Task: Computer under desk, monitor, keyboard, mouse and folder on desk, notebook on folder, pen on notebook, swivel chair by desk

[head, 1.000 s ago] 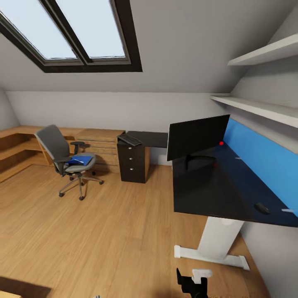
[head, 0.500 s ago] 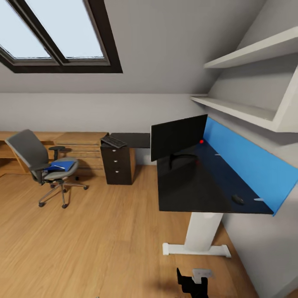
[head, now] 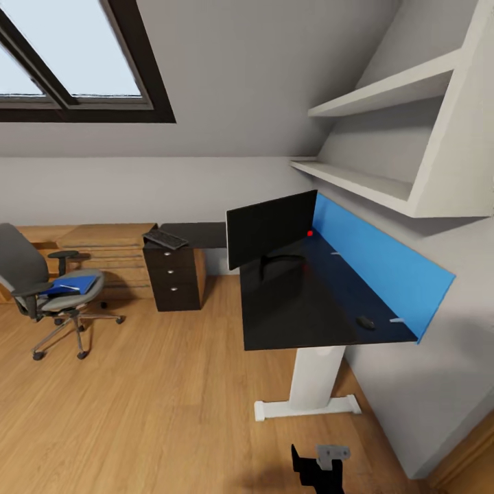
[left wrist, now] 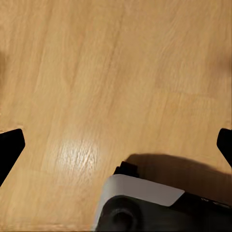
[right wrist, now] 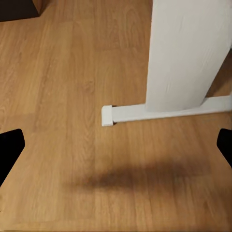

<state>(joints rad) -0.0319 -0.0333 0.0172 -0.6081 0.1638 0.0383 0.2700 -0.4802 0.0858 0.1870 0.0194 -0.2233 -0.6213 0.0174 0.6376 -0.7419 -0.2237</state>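
Note:
The monitor (head: 271, 228) stands on the glossy black desk (head: 295, 309). At the desk's near right end lies the small mouse (head: 366, 322), with a white sliver (head: 396, 320) beside it, too small to name. The keyboard (head: 165, 239) rests on the far desk section above the drawers. At far left the swivel chair (head: 27, 274) carries the blue folder (head: 72, 284) on its seat. The computer and notebook are out of view. My right gripper (head: 317, 466) (right wrist: 116, 145) hangs open over the floor by the desk's leg. My left gripper (left wrist: 116, 142) is open above bare floor.
A blue panel (head: 377, 264) backs the desk and white shelves (head: 357, 180) hang above it. The desk's white leg and foot (right wrist: 159, 112) stand close ahead. A light wooden chest (head: 103, 257) sits behind the chair. Wood floor lies open between chair and desk.
The camera has swung to the right, so the chair, the desk and the window have slid left in the picture. None of the things themselves has moved.

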